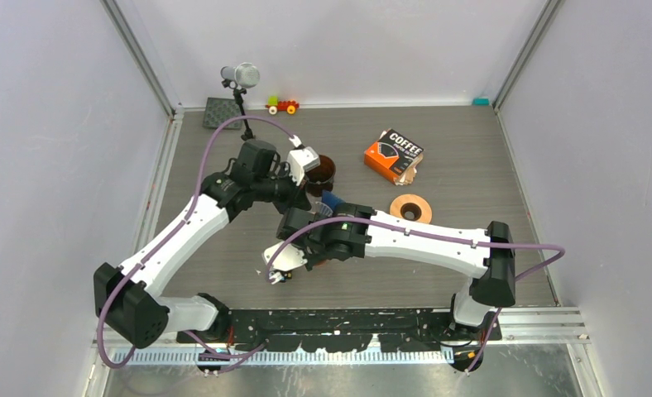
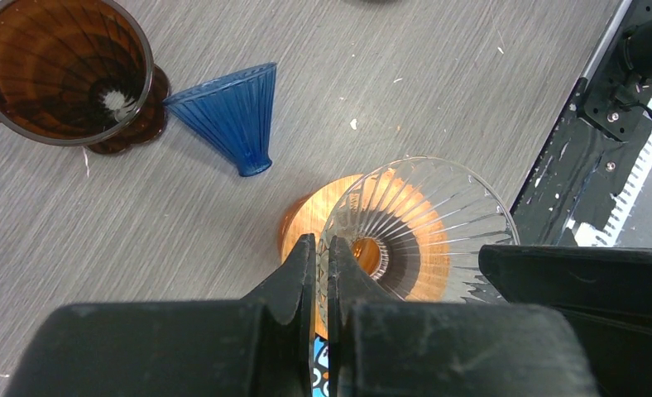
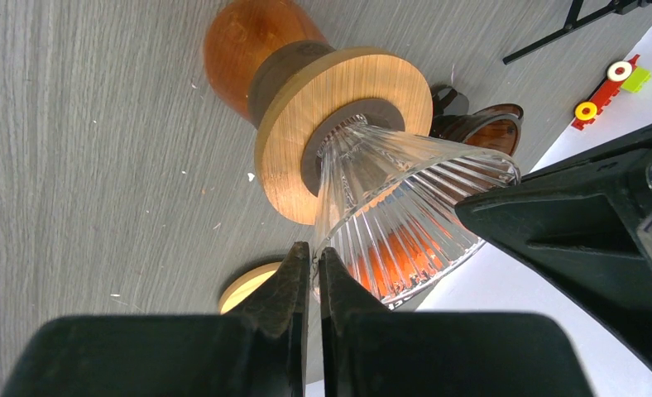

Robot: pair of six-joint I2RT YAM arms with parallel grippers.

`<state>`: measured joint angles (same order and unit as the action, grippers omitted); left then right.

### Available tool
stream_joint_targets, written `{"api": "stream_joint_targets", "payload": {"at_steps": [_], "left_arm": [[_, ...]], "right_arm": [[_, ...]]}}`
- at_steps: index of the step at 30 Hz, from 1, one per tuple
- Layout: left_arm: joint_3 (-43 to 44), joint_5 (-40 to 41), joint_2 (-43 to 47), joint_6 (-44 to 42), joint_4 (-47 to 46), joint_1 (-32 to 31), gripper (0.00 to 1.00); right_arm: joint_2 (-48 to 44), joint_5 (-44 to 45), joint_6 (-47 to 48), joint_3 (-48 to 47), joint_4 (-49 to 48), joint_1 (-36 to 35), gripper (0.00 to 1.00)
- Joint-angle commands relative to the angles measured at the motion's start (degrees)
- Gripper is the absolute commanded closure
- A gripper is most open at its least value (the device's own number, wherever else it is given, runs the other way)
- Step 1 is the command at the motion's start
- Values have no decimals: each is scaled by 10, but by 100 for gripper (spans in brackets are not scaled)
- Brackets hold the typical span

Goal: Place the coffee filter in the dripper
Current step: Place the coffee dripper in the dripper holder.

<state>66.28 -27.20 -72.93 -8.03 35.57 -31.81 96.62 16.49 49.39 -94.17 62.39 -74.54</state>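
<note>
- Left fingers (image 2: 294, 281): closed, tips right at the rim of the glass dripper (image 2: 422, 223). Can't tell if the rim is actually pinched.
- Right fingers (image 3: 290, 285): a thin slit apart, with the glass rim in the slit, gripped.
- Glass dripper sits mid-frame in both wrist views, on a wooden collar (image 3: 339, 107). In the top view my right arm hides it.
- Left wrist: a blue dripper (image 2: 227, 116) lies on its side just beside a brown dripper (image 2: 62, 70), upper left.
- Top view: the coffee filter box (image 1: 395, 155) is right of centre on the surface (image 1: 472, 174), with a wooden ring (image 1: 410, 208) just below it. Both are well apart from my fingers.
- Right wrist: a toy (image 3: 608, 87) at upper right.
- Readable: "COFFEE" on the box; the smaller print is too small to read.
</note>
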Motion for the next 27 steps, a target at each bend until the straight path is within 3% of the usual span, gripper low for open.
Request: {"api": "stream_joint_targets", "payload": {"at_steps": [1, 27], "left_arm": [[-27, 27, 12, -29, 13, -2, 100], [-96, 40, 33, -55, 3, -2, 100]], "right_arm": [[8, 5, -2, 3, -40, 0, 100], [35, -21, -10, 14, -42, 4, 100]]}}
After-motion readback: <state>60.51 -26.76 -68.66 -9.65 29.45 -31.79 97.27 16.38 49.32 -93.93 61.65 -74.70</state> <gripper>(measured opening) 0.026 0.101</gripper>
